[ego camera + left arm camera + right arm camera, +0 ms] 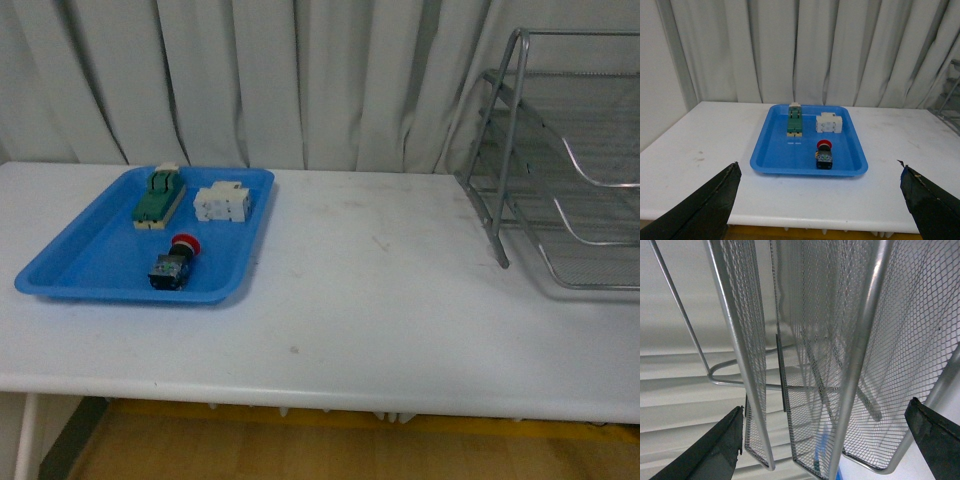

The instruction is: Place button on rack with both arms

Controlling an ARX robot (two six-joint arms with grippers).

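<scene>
The button [174,260] lies on its side in a blue tray [70,285] at the left of the white worktop [380,290]. Its red cap points toward the curtain [250,70] and its black-and-blue body toward the tray's near rim. It rests on the tray floor close to that rim, apart from the other two parts. Those sit side by side at the far end of the tray, a green block [160,197] on the left and a white component [222,202] just beside it on the right. The rack [505,150] stands at the far right of the worktop, well apart from the tray. Its tube frame is upright, its wire-mesh tiers are stepped one above another, and its right part is cut off by the picture's edge. The left end effector [818,164] is spread wide and hangs above the worktop's near edge, facing the tray [765,160]. In its wrist view the button [824,155] shows between the two dark finger ends, well beyond them, with the green block [795,122] and white component [829,123] further back. The right end effector [825,407] is also spread wide and close up against the rack [815,340], whose mesh and silver tubes fill its wrist view. A small blue patch shows through the mesh, too little to tell what it is.
</scene>
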